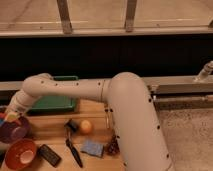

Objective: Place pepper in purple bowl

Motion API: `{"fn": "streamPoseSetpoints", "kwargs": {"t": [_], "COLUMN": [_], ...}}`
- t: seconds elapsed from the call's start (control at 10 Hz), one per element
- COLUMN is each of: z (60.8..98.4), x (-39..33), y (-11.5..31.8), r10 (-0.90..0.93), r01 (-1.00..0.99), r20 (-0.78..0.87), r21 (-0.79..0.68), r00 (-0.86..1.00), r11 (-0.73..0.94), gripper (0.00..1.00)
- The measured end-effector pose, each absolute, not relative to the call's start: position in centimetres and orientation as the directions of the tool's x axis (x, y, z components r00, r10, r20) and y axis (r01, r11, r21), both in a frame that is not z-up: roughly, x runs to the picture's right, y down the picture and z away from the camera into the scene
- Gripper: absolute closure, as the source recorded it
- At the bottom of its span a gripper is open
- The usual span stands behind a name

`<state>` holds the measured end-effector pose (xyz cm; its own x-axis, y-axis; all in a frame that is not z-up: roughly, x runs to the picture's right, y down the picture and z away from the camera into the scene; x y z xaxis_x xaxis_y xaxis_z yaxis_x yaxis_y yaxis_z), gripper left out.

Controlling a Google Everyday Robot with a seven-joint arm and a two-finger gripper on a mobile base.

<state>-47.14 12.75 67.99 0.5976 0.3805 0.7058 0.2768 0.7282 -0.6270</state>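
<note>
My gripper (pixel 9 119) is at the far left, at the end of the white arm (pixel 75 89) that reaches across the table. It sits just above the far rim of the dark purple bowl (pixel 15 132). A small red piece, the pepper (pixel 3 118), shows at the gripper's tip by the frame's left edge and is held there; most of it is hidden. The bowl's inside is partly covered by the gripper.
An orange-brown bowl (pixel 19 153) stands in front of the purple one. A green tray (pixel 54 103) lies behind the arm. On the wooden table are a round orange fruit (pixel 86 126), a black remote (pixel 49 154), a black utensil (pixel 74 151), a blue sponge (pixel 93 148) and a brown cone (pixel 113 146).
</note>
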Motion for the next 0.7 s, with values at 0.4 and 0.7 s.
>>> {"fn": "streamPoseSetpoints", "kwargs": {"t": [0.4,0.7], "z": [68.21,68.42], "x": [-48.06,-48.5], "y": [13.68,14.06], "r10": [0.381,0.387], "r01": [0.316,0.336], "r20": [0.712,0.715], "r21": [-0.638,-0.645], "r00": [0.59,0.583], "r11": [0.703,0.686], "gripper": [0.44,0.29]}}
